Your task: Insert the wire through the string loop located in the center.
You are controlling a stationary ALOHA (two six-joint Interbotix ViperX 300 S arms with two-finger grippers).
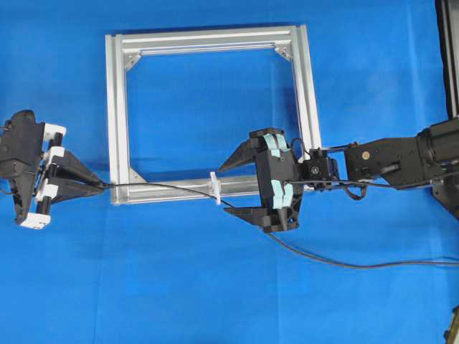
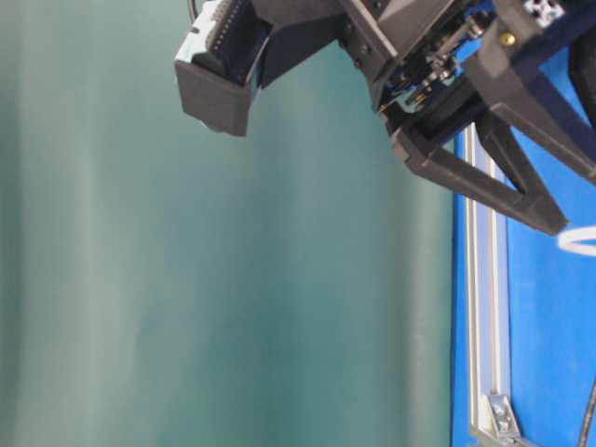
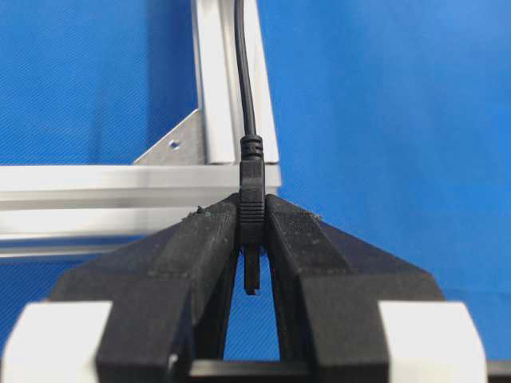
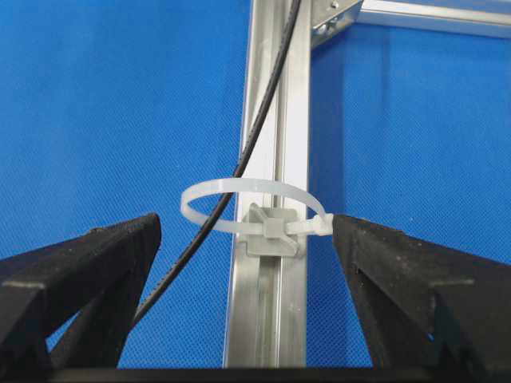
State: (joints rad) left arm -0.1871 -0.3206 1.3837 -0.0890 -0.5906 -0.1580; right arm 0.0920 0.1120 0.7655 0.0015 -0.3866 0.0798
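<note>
Wire point(image 4: 239, 163) threaded through string loop point(image 4: 247, 203), a white cable tie on the near rail of the aluminium frame point(image 1: 115, 107); passes inside the ring in right wrist view. Plug end clamped between fingers point(image 3: 184, 255) of left gripper point(image 1: 100, 187) at frame's lower-left corner, plug tip poking back between the pads. Wire runs from there along the rail, through loop point(image 1: 214, 188), under right gripper point(image 1: 224, 188), then off the right edge over the blue table cover point(image 1: 215, 287). Right gripper wide apart, straddling the loop, holding nothing; one fingertip looks to be just touching the tie's tail, hard to confirm. Table-level view mostly blocked by green backdrop point(image 2: 233, 279); only right gripper's underside, a rail strip and a sliver of loop point(image 2: 577, 240) visible. Left arm cut off at picture edge overhead.
</note>
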